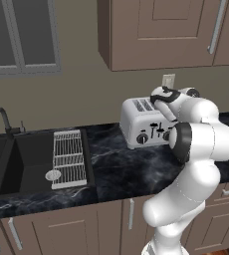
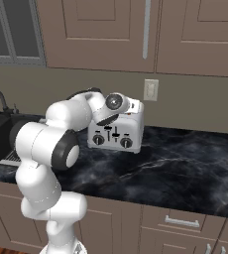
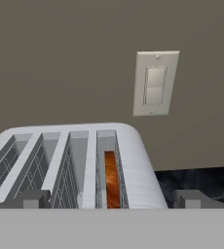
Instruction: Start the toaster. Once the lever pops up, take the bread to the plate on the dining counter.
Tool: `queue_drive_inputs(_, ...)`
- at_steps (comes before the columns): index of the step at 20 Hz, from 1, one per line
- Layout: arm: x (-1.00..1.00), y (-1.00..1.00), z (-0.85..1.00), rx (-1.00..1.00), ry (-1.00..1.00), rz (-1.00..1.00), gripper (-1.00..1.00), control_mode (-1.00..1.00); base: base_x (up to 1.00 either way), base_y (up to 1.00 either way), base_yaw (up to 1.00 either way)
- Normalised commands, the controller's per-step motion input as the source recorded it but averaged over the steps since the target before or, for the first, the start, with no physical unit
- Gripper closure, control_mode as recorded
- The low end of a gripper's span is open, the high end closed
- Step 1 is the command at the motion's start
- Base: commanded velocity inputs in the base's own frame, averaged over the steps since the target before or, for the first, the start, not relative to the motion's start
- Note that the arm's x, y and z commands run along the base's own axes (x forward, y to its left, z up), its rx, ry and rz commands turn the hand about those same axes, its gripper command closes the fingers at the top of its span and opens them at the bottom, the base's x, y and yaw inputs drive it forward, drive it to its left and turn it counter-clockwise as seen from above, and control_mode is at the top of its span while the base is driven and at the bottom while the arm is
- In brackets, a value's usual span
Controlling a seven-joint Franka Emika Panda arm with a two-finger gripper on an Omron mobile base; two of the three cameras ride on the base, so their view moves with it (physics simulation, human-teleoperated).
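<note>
- Bread [image 3: 112,179] sits deep in the rightmost slot of the toaster [image 1: 142,122], with only its thin brown edge showing.
- Toaster stands near the back edge of the table [image 2: 185,163], below a wall switch [image 3: 155,83].
- Gripper [image 3: 113,198] hangs wide open just above the slots, holding nothing.
- Toast is likely light, stiff and crumbly, so pinch its flat sides softly.

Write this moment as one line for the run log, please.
gripper: open, above toaster | bread: in rightmost slot in hand view | toaster: on counter, near wall
</note>
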Motion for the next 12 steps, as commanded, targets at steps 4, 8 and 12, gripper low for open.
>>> queue_drive_inputs(4,0.00,0.00,0.00,0.00,0.00,0.00,-1.00,-1.00,0.00,0.00,0.00)
queue_drive_inputs(8,0.00,0.00,0.00,0.00,0.00,0.00,-1.00,-1.00,0.00,0.00,0.00)
queue_drive_inputs(12,0.00,0.00,0.00,0.00,0.00,0.00,-1.00,-1.00,0.00,0.00,0.00)
